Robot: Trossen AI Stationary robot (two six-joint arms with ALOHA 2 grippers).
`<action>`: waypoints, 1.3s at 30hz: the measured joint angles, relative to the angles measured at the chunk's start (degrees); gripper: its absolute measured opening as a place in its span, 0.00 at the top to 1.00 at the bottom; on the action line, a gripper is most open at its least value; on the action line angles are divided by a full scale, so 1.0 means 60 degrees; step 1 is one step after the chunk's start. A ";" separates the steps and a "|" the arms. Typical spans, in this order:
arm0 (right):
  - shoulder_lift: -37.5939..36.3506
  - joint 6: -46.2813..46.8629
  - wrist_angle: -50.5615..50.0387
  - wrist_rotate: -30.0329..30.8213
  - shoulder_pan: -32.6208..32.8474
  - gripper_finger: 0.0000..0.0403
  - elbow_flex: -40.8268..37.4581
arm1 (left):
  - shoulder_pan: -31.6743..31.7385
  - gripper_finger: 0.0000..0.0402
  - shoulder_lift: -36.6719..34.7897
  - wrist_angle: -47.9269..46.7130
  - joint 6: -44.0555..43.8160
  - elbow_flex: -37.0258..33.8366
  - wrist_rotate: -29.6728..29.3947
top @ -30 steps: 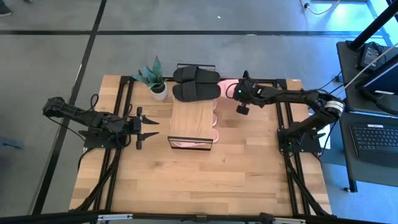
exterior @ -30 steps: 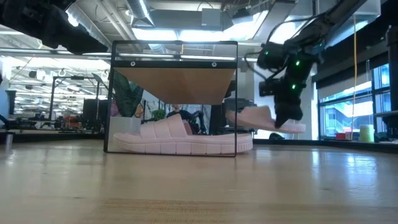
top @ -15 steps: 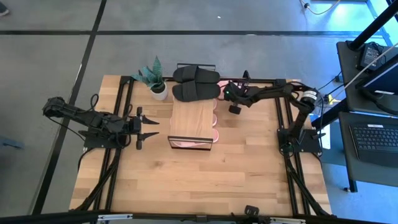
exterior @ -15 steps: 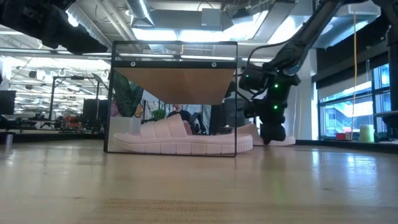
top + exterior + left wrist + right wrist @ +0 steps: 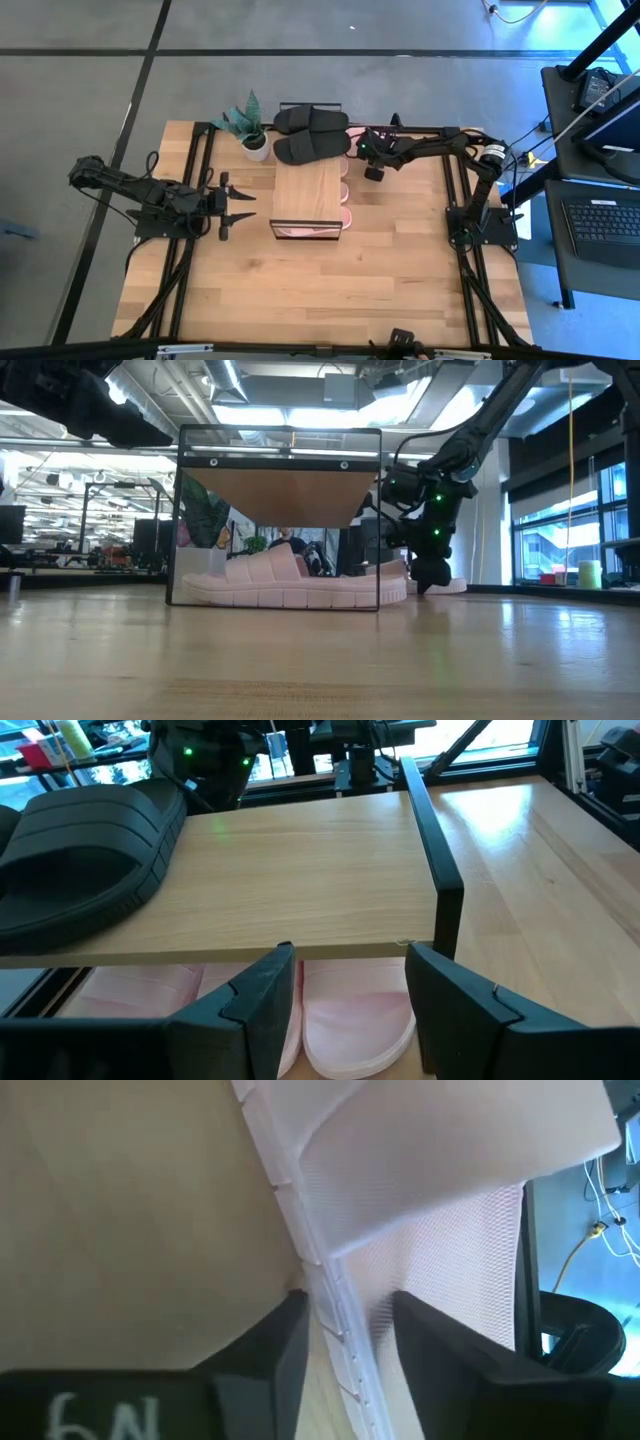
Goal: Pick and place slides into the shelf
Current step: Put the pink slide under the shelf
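Bare wood planks of the tabletop (image 5: 330, 290) run empty along the near edge, and about midway back stands the shelf (image 5: 308, 190), with pale pink slides (image 5: 295, 588) lying on the tabletop beneath its top board. Off to one side, the left hand (image 5: 228, 205) waits with its fingers apart, aimed at the shelf. Farther back, the right hand (image 5: 368, 152) sits low beside the shelf's far corner; its fingers (image 5: 275, 1345) stand on either side of the edge of one more pink slide (image 5: 420, 1210), parted enough that the grip looks loose rather than firm. Two black slides (image 5: 312, 135) rest on the board's far end, next to a small potted plant (image 5: 250, 128). If that hand pulls away at an angle, a finger could catch the soft rim and drag the slide askew, or the wrist could nudge the overhanging black pair off the board.
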 joint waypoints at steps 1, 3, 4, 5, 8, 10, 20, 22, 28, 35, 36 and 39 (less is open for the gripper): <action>0.0000 0.0000 -0.0005 -0.0004 0.0000 0.63 0.0000 | 0.0000 0.54 -0.0002 0.0000 0.0000 0.0000 0.0000; -0.0004 -0.0010 -0.0031 -0.0004 0.0000 0.59 0.0000 | 0.0000 0.54 0.0000 0.0000 0.0000 0.0000 -0.0001; -0.0010 -0.0011 -0.0052 0.0000 0.0003 0.57 0.0000 | 0.0000 0.54 0.0000 0.0000 0.0000 0.0000 0.0001; -0.0023 -0.0008 -0.0096 0.0009 0.0000 0.55 0.0000 | 0.0000 0.54 0.0000 0.0000 0.0000 0.0000 -0.0001; -0.0141 -0.0005 -0.0425 0.0026 0.0004 0.48 0.0000 | 0.0000 0.54 0.0000 0.0000 0.0000 0.0000 -0.0001; -0.0282 0.0009 -0.0797 0.0017 0.0020 0.46 -0.0004 | 0.0000 0.54 -0.0004 0.0000 0.0000 0.0000 -0.0001; -0.1924 0.0052 -0.2623 0.0034 0.0129 0.43 -0.0018 | 0.0000 0.54 0.0000 -0.0003 0.0004 0.0000 -0.0001; -0.2435 -0.0402 -0.3204 0.0066 0.0109 0.43 -0.0018 | 0.0000 0.54 -0.0004 -0.0001 0.0004 0.0000 -0.0001; -0.3502 0.1303 -0.3315 -0.1847 -0.0478 0.43 -0.0017 | 0.0000 0.54 -0.0003 0.0000 0.0004 0.0000 -0.0001; -0.3515 0.4524 -0.3016 -0.3108 -0.2348 0.43 -0.0018 | 0.0000 0.54 0.0000 0.0000 0.0004 0.0000 -0.0001; -0.3519 0.5314 -0.2832 -0.3128 -0.2452 0.43 -0.0018 | 0.0000 0.54 -0.0004 0.0004 0.0004 0.0000 -0.0001; -0.3555 0.6375 -0.2733 -0.3123 -0.2652 0.43 -0.0015 | 0.0000 0.54 -0.0004 0.0004 0.0005 0.0000 -0.0001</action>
